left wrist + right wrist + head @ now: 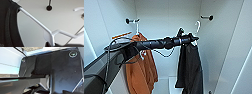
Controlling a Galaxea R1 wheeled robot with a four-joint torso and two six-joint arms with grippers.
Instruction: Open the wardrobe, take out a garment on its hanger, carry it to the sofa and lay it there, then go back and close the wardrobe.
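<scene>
Black top [190,66] on white hanger [197,27], inside the open wardrobe [166,15], right side.
Left arm reaches across to it, left gripper [194,38] at the hanger neck; fingers are pinching. Hanger hook sits just below the right rod mount [207,17]. Orange top [142,67] hangs left, well apart. Right gripper state: can't tell.

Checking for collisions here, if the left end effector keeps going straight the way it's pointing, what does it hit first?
Most likely the white hanger carrying the black top. The left end effector already sits at that hanger's neck, with the wardrobe's right inner wall further along. Depth is unclear, so contact may already exist.
</scene>
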